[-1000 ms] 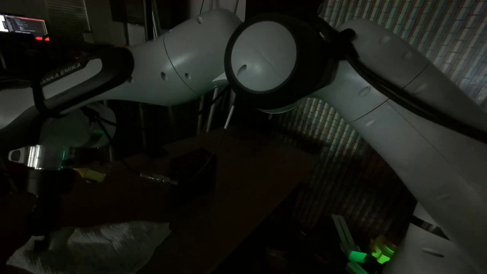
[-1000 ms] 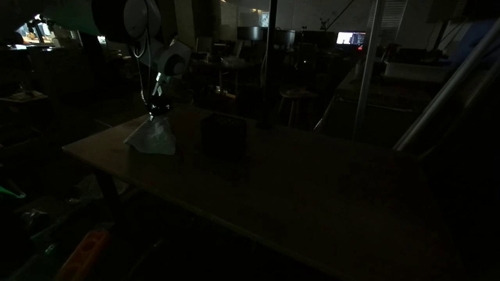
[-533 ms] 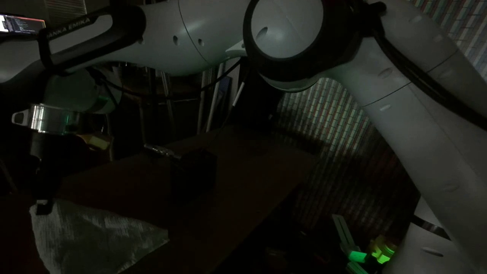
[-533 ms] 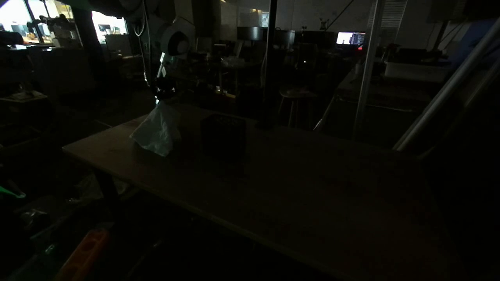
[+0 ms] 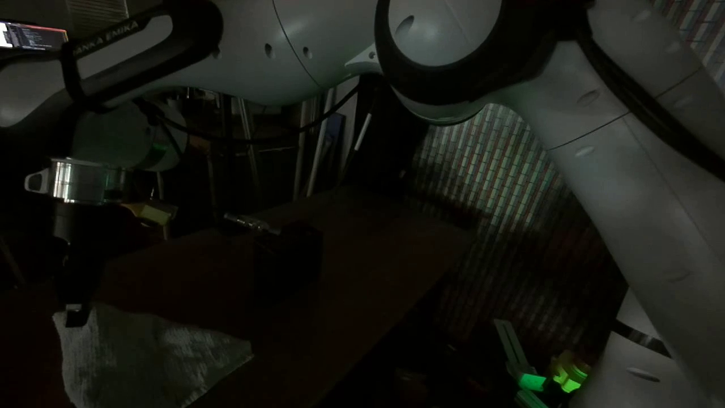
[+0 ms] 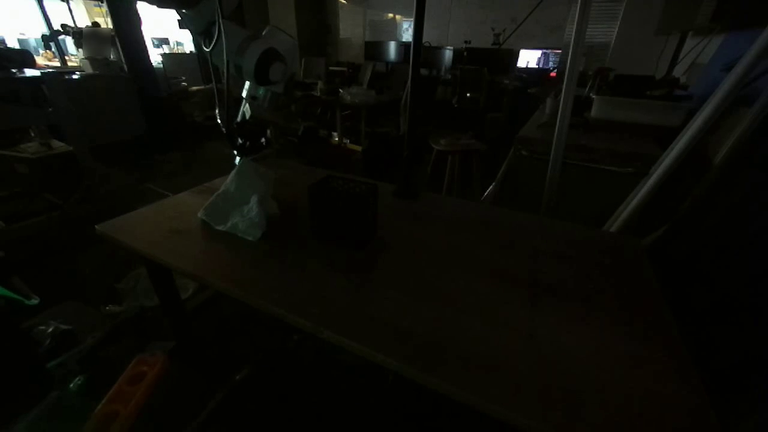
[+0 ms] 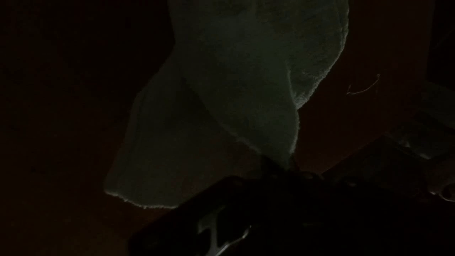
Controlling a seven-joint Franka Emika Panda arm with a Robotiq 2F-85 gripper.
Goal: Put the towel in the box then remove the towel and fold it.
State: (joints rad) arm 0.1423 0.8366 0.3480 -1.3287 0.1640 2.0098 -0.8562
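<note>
The towel [image 5: 136,357], pale whitish-grey and ribbed, hangs in folds from my gripper [image 5: 76,317], which is shut on one part of its upper edge. In an exterior view, the towel [image 6: 240,201] drapes as a tent shape, its lower part at the tabletop, below the gripper [image 6: 238,159]. From the wrist, the towel [image 7: 241,78] narrows to a pinched point at the gripper [image 7: 279,163]; the fingers are mostly lost in darkness. The box [image 5: 289,255], nearly black, stands on the table apart from the towel; in an exterior view the box [image 6: 343,210] is right of it.
The dark table [image 6: 456,300] has its near edge running diagonally in an exterior view. A cable with a metallic connector [image 5: 249,222] shows by the box. An orange perforated piece [image 6: 129,390] and a stool [image 6: 456,146] are off the table.
My gripper has risen from low over the table, lifting the towel into a hanging drape. Over the last half second it has shifted only slightly and sunk a little.
</note>
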